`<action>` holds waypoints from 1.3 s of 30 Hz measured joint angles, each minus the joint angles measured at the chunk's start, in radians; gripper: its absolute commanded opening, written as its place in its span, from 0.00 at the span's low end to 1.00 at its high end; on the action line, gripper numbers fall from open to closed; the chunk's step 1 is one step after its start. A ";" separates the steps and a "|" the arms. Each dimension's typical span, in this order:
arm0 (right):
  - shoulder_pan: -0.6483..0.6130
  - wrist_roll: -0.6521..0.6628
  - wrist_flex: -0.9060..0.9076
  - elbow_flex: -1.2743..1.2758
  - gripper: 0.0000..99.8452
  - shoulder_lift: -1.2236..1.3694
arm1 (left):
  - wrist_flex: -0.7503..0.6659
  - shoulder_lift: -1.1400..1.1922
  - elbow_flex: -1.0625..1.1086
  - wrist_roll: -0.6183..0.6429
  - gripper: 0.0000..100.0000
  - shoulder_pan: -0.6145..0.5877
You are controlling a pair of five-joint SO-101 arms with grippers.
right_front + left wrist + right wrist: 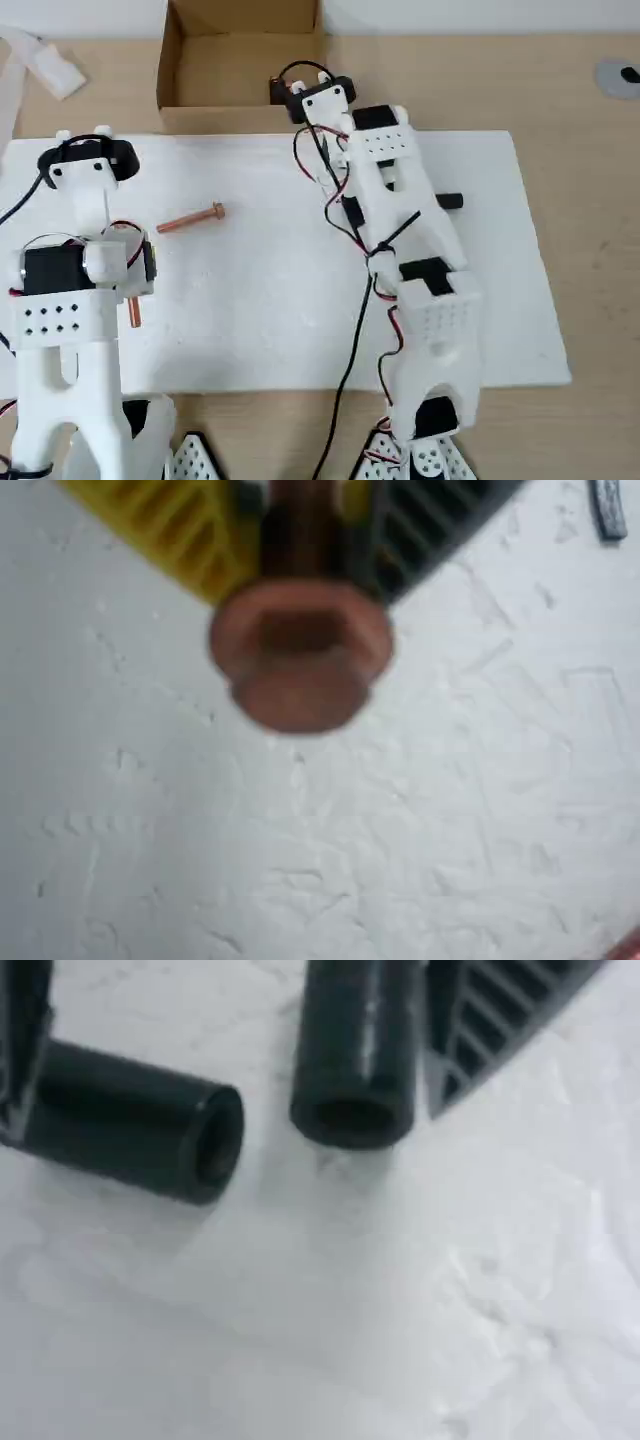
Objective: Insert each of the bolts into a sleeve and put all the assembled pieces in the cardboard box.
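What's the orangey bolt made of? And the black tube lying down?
The bolt looks like copper or copper-plated metal: reddish-brown with a dull sheen. The lying sleeve looks like black plastic or coated metal: smooth, with soft glossy highlights; can't tell which.

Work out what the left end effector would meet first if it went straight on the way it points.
Probably the white foam sheet. The left end effector points at bare foam, and the head of the copper bolt it grips would touch first. Depth is unclear.
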 measured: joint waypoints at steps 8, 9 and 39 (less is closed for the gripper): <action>-0.020 -0.002 0.137 -0.084 0.29 0.040 | 0.000 0.000 0.000 0.000 0.01 0.000; -0.025 -0.002 0.147 -0.091 0.29 0.044 | 0.000 0.000 0.000 0.000 0.01 0.000; -0.112 0.021 0.166 -0.098 0.10 0.130 | 0.002 -0.227 0.072 -0.029 0.01 0.000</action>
